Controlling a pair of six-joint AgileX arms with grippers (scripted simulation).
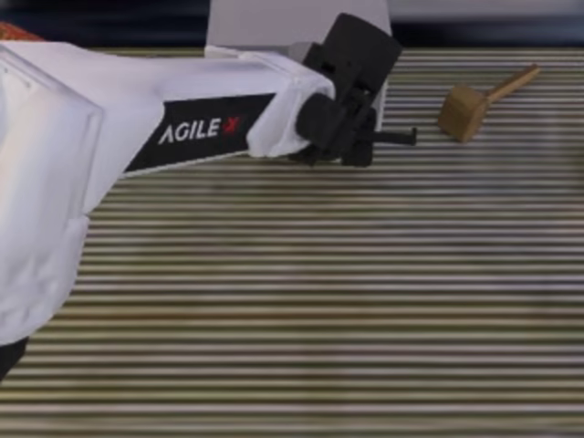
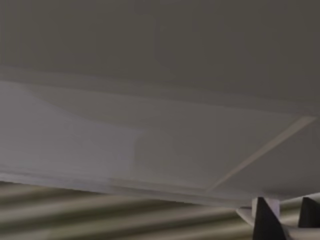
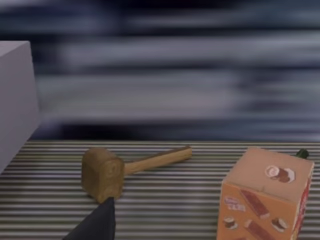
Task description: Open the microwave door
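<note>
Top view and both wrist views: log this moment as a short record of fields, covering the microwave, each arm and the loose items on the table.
microwave: light-grey box at the table's far edge, mostly hidden by the left arm
left gripper: at the microwave's front, fingers pointing toward the table's right
left wrist view: filled by a grey microwave panel
right gripper: one dark fingertip shows in its wrist view, arm outside the top view
wooden mallet: lying right of the microwave
orange carton: standing on the striped table, seen only in the right wrist view
</note>
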